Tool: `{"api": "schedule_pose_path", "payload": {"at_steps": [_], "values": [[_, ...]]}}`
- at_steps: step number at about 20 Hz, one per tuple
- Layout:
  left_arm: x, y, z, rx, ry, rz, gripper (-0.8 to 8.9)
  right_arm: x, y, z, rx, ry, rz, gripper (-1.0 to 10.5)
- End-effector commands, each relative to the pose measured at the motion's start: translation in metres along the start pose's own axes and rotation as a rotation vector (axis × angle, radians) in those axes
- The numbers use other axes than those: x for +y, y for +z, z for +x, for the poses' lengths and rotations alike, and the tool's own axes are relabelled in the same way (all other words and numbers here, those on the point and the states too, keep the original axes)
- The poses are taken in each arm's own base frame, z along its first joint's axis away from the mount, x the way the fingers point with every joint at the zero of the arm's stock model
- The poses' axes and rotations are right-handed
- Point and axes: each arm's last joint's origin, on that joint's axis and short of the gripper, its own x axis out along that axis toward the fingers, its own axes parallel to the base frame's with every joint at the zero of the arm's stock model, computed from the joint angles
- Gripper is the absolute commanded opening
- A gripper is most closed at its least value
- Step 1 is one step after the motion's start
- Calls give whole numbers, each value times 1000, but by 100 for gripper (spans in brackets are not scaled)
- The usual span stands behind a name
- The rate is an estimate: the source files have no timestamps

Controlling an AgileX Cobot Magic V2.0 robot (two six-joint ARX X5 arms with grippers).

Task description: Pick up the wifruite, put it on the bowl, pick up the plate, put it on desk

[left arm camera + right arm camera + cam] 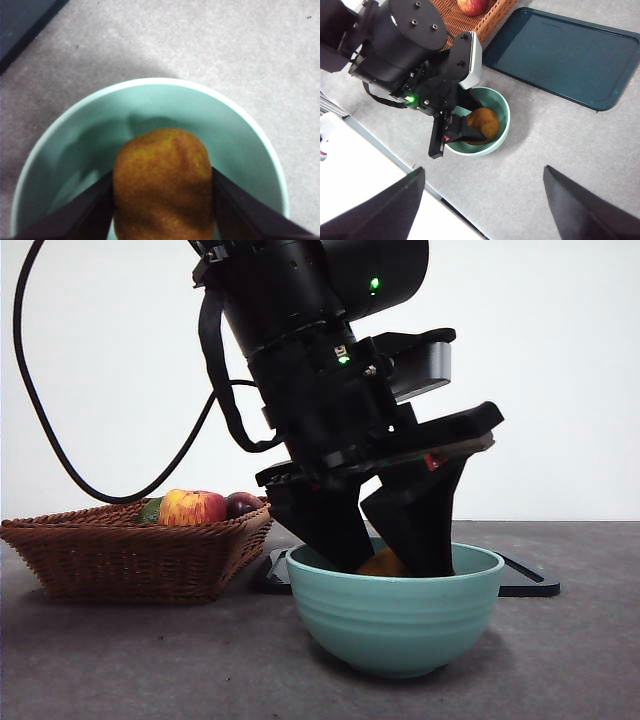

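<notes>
The wifruite (162, 185), a brown fuzzy oval fruit, sits low inside the teal-green bowl (165, 102), and my left gripper (162, 212) is opening to release it, with a jaw still on each side. From the front, that gripper (390, 540) reaches down into the bowl (395, 625) and only a bit of the fruit (383, 565) shows above the rim. The plate (560, 55), a dark teal flat rectangular tray, lies on the desk (555, 145) behind the bowl (501, 107). My right gripper (482, 200) hangs open high above the desk, holding nothing.
A brown wicker basket (130, 555) with an apple (192, 507) and other fruit stands left of the bowl, close to the plate's edge (525, 585). A black cable (60, 455) loops above the basket. A white surface (350, 165) borders the desk's edge.
</notes>
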Motion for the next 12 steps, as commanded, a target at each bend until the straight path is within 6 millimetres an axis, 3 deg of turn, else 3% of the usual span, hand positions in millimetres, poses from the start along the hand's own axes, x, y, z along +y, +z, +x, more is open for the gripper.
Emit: {"api": "schedule_pose_path", "payload": {"at_steps": [1, 7, 12], "values": [[-5, 5, 4, -8, -4, 13, 353, 2, 4, -3, -20, 5, -6, 379], [-6, 8, -2, -21, -7, -3, 348, 2, 4, -3, -20, 5, -6, 379], [-10, 23, -46, -149, -18, -6, 348, 2, 4, -3, -21, 5, -7, 379]]}}
